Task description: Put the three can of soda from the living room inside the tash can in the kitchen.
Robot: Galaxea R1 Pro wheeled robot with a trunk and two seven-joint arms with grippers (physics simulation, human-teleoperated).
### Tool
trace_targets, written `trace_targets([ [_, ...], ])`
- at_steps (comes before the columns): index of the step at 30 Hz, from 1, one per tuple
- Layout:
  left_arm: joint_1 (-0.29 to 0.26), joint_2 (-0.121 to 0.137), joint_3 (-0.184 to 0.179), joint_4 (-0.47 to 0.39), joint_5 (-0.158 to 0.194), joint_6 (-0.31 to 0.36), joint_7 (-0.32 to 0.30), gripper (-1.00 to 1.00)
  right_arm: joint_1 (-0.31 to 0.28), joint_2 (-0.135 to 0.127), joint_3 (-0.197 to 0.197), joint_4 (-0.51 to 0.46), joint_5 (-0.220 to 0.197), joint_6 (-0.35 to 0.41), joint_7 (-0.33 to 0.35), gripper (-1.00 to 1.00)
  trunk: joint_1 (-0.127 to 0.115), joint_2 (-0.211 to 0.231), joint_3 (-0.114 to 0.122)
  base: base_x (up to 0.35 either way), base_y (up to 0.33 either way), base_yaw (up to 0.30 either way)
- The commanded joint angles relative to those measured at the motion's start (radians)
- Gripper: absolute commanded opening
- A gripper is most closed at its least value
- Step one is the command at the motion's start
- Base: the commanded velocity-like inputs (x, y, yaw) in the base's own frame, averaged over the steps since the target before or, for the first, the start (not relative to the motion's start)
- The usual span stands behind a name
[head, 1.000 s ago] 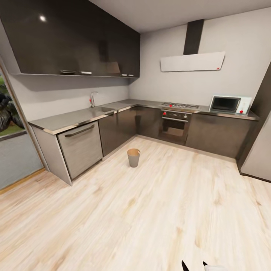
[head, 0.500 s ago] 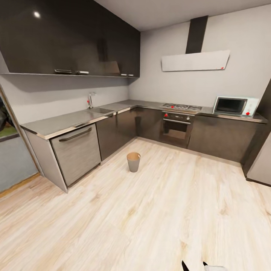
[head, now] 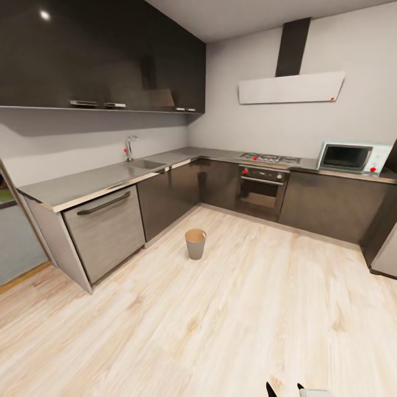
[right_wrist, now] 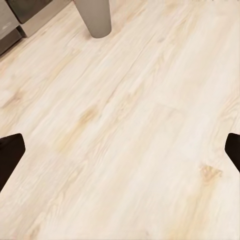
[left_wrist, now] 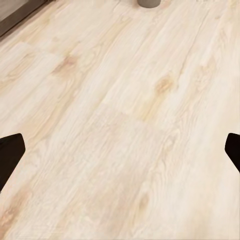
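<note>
**Both grippers spread and empty over the kitchen floor, one bin ahead**

In the left wrist view the left gripper (left_wrist: 120,155) has its two black fingertips (left_wrist: 10,155) far apart at the two sides of the picture, with nothing between them, only the light wood plank floor (left_wrist: 120,125). The right gripper (right_wrist: 120,155) stands the same way in the right wrist view: two black fingertips (right_wrist: 10,155) spread wide, empty, above the same floor. In the head view two small black tips show at the lower edge; I cannot tell to which gripper they belong.

One small round tapering bin (head: 195,243), pale grey outside and brown inside, stands upright on the floor. Its base also shows in the left wrist view (left_wrist: 148,3) and its side in the right wrist view (right_wrist: 93,17).

Behind the bin runs the grey countertop (head: 82,184) in an L shape over glossy dark cabinet fronts (head: 171,193). Left of the bin is one steel-grey dishwasher front (head: 107,229); behind it, one sink with tall tap (head: 130,148). Right of the bin, at the far wall, are one built-in oven (head: 262,189), one gas hob (head: 271,158), one white microwave (head: 352,157), and one pale extractor hood (head: 291,88) above.
</note>
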Motion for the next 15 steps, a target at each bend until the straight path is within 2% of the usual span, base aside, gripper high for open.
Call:
trace_targets([
  [1, 0.000, 0.000, 0.000, 0.000, 0.000, 0.000, 0.000, 1.00, 0.000, 0.000, 0.000, 0.000, 0.000, 0.000, 0.000, 1.00, 0.000, 0.000, 0.000, 0.302, 0.000, 0.000],
  [15, 0.000, -0.001, 0.000, 0.000, 0.001, 0.000, 0.000, 1.00, 0.000, 0.002, 0.002, -0.003, 0.001, 0.000, 0.000, 1.00, 0.000, 0.000, 0.000, 0.299, 0.000, 0.000],
])
